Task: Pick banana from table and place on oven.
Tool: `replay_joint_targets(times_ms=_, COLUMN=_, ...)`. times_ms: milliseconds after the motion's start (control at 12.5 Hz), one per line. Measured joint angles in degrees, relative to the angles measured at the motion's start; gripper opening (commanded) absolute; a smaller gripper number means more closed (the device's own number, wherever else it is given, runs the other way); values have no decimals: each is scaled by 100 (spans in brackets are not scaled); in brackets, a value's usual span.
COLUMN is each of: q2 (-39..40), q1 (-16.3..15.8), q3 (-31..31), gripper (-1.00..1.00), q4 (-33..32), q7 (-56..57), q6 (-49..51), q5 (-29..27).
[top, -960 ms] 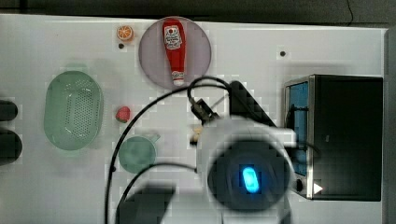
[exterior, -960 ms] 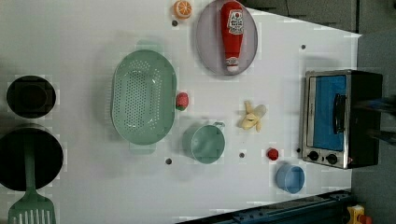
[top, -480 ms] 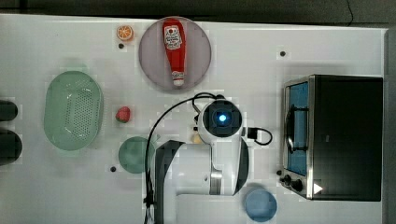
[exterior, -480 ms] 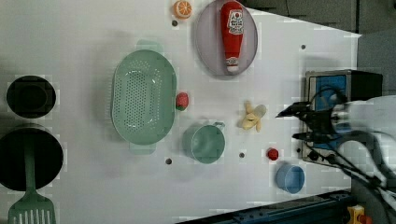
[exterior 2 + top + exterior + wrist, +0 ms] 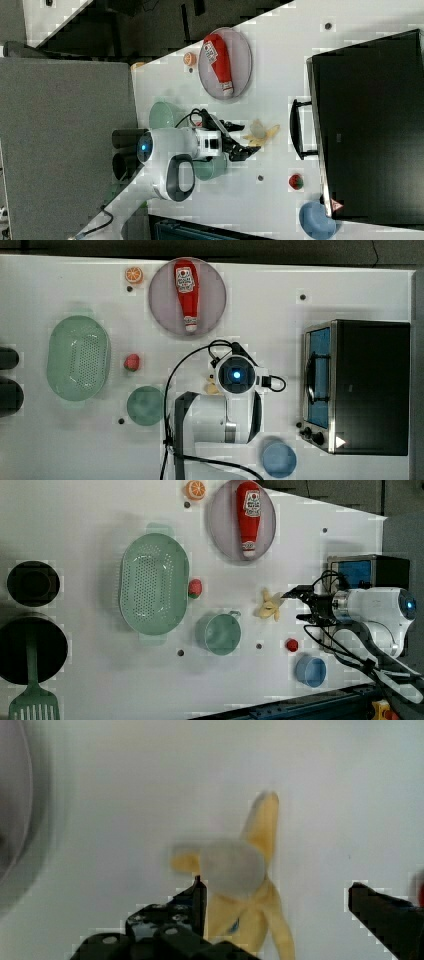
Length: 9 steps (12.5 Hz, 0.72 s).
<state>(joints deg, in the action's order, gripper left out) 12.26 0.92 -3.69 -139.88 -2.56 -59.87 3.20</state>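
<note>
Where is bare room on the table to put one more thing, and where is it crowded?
Free: the table between the plate and the oven, and the top view's upper-left corner above the colander. Crowded: the middle, where cup, strawberry, banana and the open gripper sit close.

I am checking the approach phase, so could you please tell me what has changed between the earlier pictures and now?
The arm came down over the table, bringing its open hand beside the banana, which it has not gripped. The banana, oven and other items stayed put.
</note>
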Motion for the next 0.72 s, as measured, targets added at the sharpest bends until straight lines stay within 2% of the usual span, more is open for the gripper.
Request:
replay_joint_targets(times_ms=320, q2=434, q1=30, q3=-16, gripper=100, q4=-78, q7=1, q6=-554, q5=-66)
replay_joint_targets(times_ms=400, q2=578, q1=24, q3=27, gripper=92, q4=-67, q7=-1, q6=-722, q5=-119)
replay_joint_targets(times_ms=720, q2=948, q1=-80, q3=66, gripper=-5, q4=-123, q7=8, q6=-1108, q5=-92)
